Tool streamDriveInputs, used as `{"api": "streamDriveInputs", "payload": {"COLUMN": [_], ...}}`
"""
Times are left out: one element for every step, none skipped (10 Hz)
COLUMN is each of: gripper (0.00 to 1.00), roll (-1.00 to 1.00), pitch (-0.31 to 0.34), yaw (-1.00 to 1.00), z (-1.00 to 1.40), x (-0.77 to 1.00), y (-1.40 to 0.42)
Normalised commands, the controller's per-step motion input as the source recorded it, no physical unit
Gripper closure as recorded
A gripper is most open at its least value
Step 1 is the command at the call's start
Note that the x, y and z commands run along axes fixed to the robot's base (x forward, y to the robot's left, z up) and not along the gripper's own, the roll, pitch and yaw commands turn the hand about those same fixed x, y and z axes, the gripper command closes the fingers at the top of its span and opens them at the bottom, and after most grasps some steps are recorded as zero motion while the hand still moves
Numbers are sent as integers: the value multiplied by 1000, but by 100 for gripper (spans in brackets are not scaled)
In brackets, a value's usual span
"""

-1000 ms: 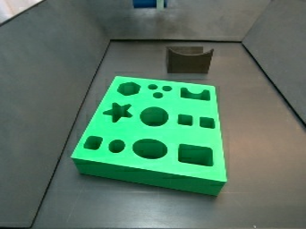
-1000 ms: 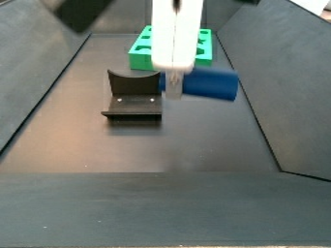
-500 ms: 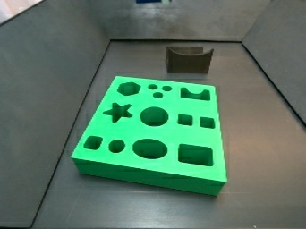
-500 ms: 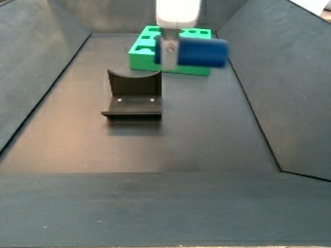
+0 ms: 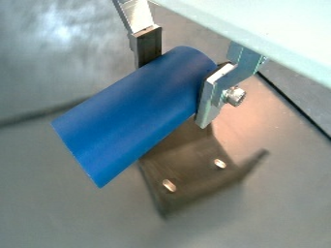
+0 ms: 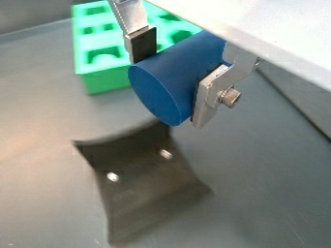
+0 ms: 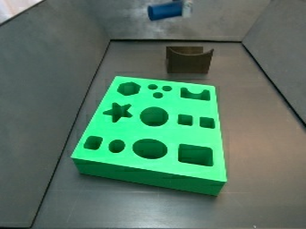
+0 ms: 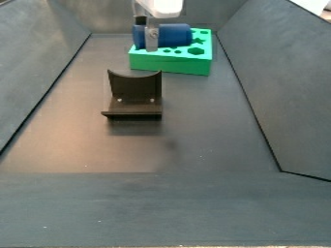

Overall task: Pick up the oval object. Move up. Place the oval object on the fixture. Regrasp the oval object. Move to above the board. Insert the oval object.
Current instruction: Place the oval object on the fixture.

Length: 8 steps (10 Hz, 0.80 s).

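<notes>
So the pincer [image 6: 177,70] has its two silver plates clamped on the oval object [image 6: 175,74], the blue block squeezed between the dark pads in both wrist views, one finger [image 5: 146,41] on one side of it and the bolted plate on the other. It's up in the air, well off the floor. In a side view the blue block [image 7: 165,11] sits way up at 12 o'clock, higher than the fixture [image 7: 189,59], with the board [image 7: 152,131] lying flat nearer the camera toward 6 o'clock. From the other side the oval object [image 8: 167,36] hangs in front of the board [image 8: 175,56] at 12 o'clock, and the fixture [image 8: 132,95] stands alone near the middle, clearly apart from both.
</notes>
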Motion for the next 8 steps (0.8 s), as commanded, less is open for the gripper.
{"api": "streamDriveInputs", "payload": {"gripper": [100,100,100,100,100,100,100,100], "roll": [-101,-101,-102,-101,-109,-115,-126,-638], "pitch": [38,40,47,49,55,60,68,114], "yaw": [1000,1000,1000,1000,1000,1000,1000,1000], "z": [-146,-116,-53,-36,-22,-26,-27,361], "x": [419,347,173,129,88,80,75,54], "y": [-896,-728,-321,-186,-96,-69,-37,1000]}}
